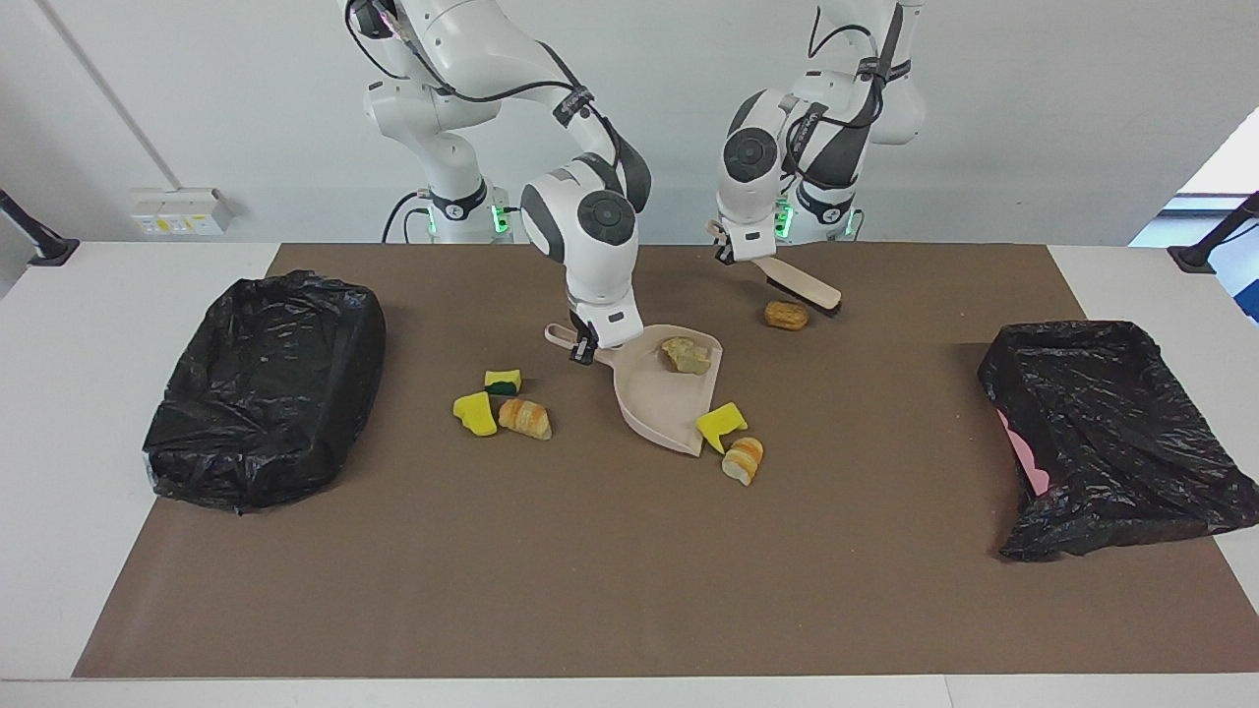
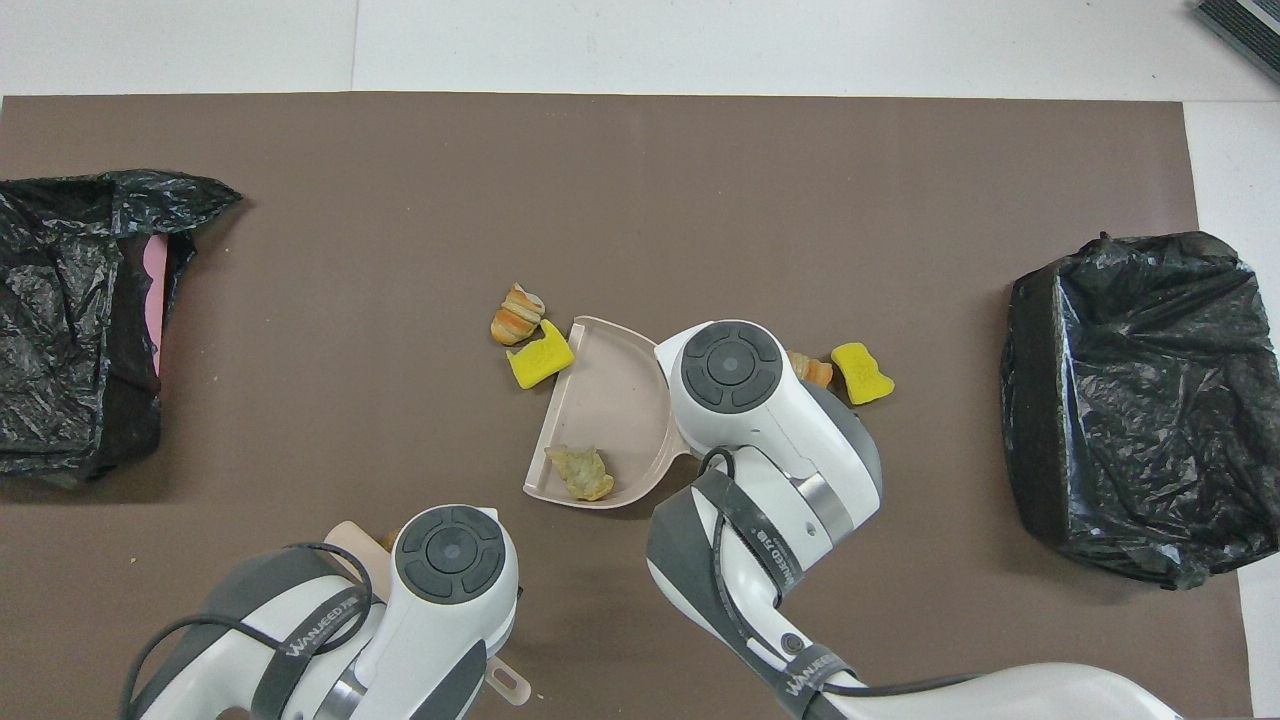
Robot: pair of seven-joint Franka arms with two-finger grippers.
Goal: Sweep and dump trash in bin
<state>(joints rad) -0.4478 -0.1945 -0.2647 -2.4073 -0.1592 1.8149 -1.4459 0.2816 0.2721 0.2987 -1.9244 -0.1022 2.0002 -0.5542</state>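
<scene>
The left gripper [image 1: 736,249] clenches the handle of the beige brush with black bristles [image 1: 805,292], raised beside a golden-brown pastry piece [image 1: 787,315]. The right gripper [image 1: 585,351] grips the beige plastic dustpan's [image 1: 669,403] handle; its arm hides the fingertips from overhead. A pale wad [image 1: 686,356] lies in the pan. Farther out lie a green-sided sponge chunk [image 1: 504,382], two yellow sponge chunks [image 1: 721,425] and two pastries [image 1: 743,459].

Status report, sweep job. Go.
Right gripper shut on dustpan handle, one pale wad in the pan. Left gripper shut on brush, raised beside brown pastry piece. Six bits on mat; nothing blocking.
</scene>
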